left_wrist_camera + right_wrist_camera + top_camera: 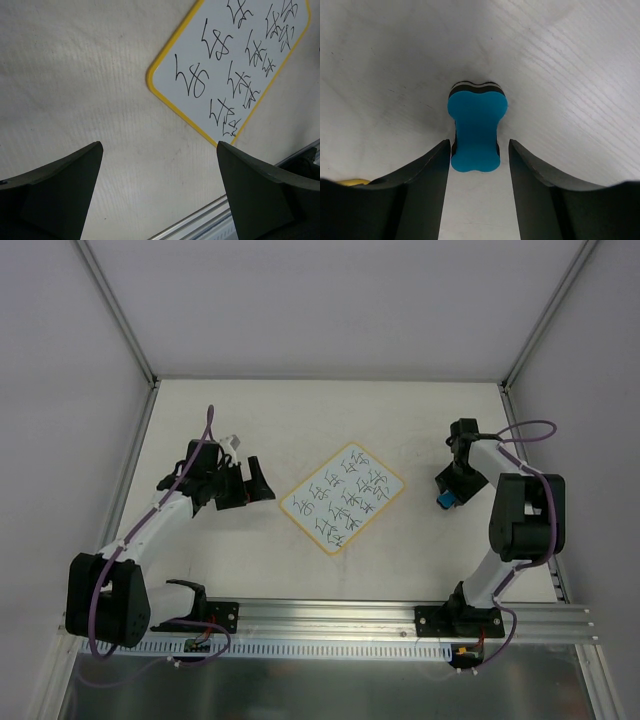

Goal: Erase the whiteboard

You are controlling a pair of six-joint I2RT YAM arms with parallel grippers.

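Note:
The whiteboard lies tilted like a diamond in the middle of the table, with a yellow border and dark scribbles over its whole face. The left wrist view shows its near corner. A blue eraser sits on the table to the right of the board. My right gripper is down over it. In the right wrist view the eraser stands between the fingertips of the right gripper, close to the left finger, with a gap to the right finger. My left gripper hovers left of the board, wide open and empty.
An aluminium rail runs along the table's near edge and carries both arm bases; it also shows in the left wrist view. Metal frame posts rise at the back corners. White walls enclose the table.

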